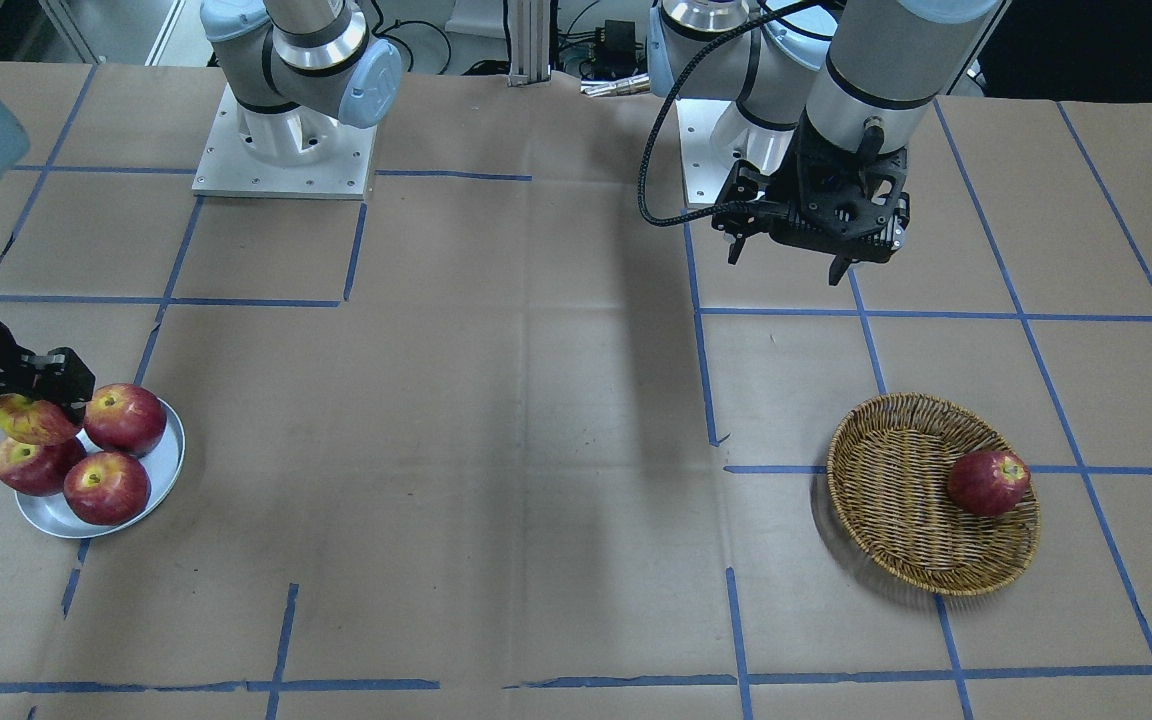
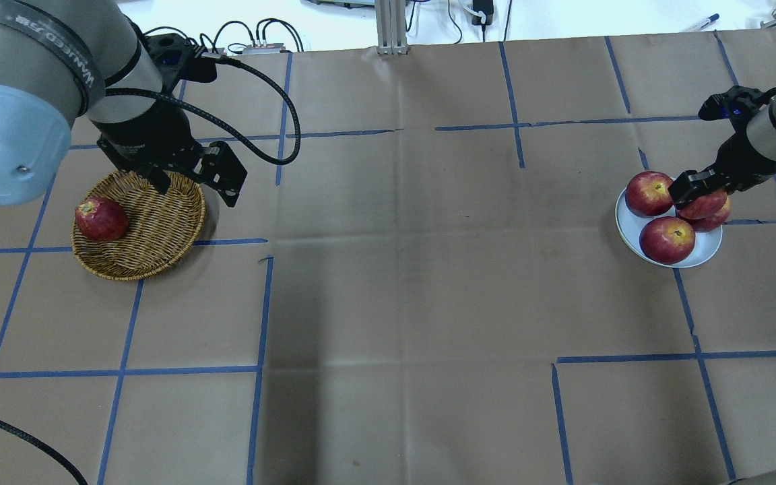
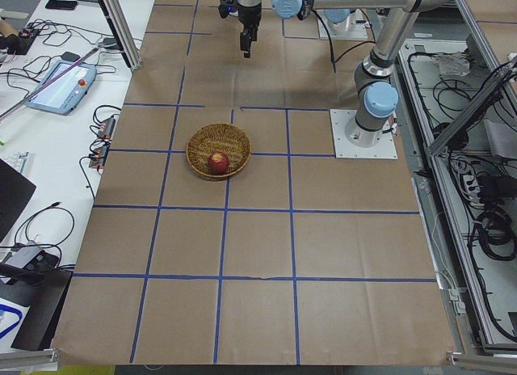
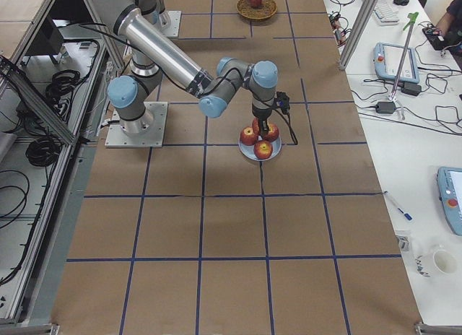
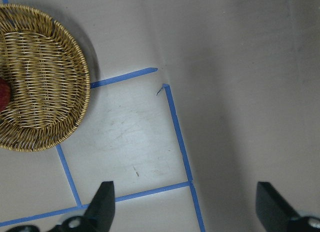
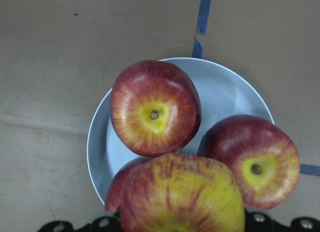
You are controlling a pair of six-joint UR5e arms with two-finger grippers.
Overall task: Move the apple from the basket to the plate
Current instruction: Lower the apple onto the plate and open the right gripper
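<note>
My right gripper [image 1: 36, 398] is shut on the yellow-streaked apple [image 1: 34, 420] and holds it just over the silvery plate [image 1: 164, 470], above its apples. In the right wrist view the apple [image 6: 182, 197] fills the bottom, over the plate [image 6: 225, 94]. In the overhead view the right gripper [image 2: 694, 192] hides most of the apple [image 2: 706, 205]. My left gripper [image 2: 196, 193] is open and empty. It hangs above the table beside the wicker basket [image 2: 159, 222]. Its fingers [image 5: 102, 204] stand wide apart.
Three dark red apples lie on the plate [image 1: 125, 418] [image 1: 106, 487] [image 1: 31, 465]. One dark red apple [image 1: 988, 482] lies in the basket [image 1: 896, 500]. Blue tape lines cross the brown paper table. The arm bases stand at the robot's side [image 1: 286, 150].
</note>
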